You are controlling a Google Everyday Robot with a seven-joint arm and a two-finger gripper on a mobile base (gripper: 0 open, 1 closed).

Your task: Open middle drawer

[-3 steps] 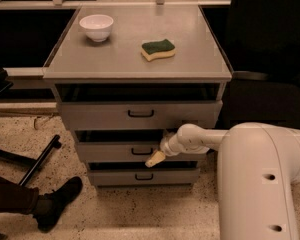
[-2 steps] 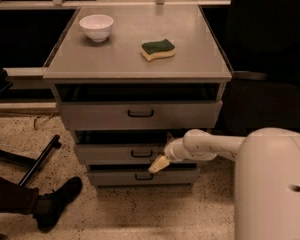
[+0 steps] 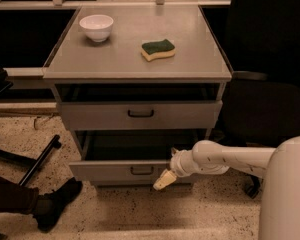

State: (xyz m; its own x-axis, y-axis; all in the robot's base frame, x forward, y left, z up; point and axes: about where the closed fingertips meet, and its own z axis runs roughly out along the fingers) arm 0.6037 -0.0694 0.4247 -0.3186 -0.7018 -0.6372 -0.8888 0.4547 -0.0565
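**Middle drawer [image 3: 105, 172] drawn well out since a second ago**

Pulled forward from the cabinet [image 3: 65, 74], the middle drawer now shows a dark open well behind its grey front. A second ago that front sat nearly flush, with the lowest front visible beneath it; now it hides the lowest one. The gripper [image 3: 165, 180] has come forward with it. It hangs at the front's lower right edge, just right of the black bar handle [image 3: 141, 170]. The gripper is spread wide open; whether it touches the front cannot be told.

The white arm [image 3: 225, 158] reaches in from the right, crossing the drawer's right corner. Speckled floor [image 3: 140, 214] lies open in front of the drawer. To the left, a black chair leg [image 3: 37, 160] and a person's dark shoe [image 3: 55, 206] sit near the drawer's left corner. A black chair [image 3: 260, 109] stands close on the cabinet's right side.

Above, the top drawer [image 3: 90, 116] stands slightly ajar, as before. The white bowl [image 3: 96, 27] and green sponge [image 3: 158, 50] rest unmoved on the cabinet top, well apart.
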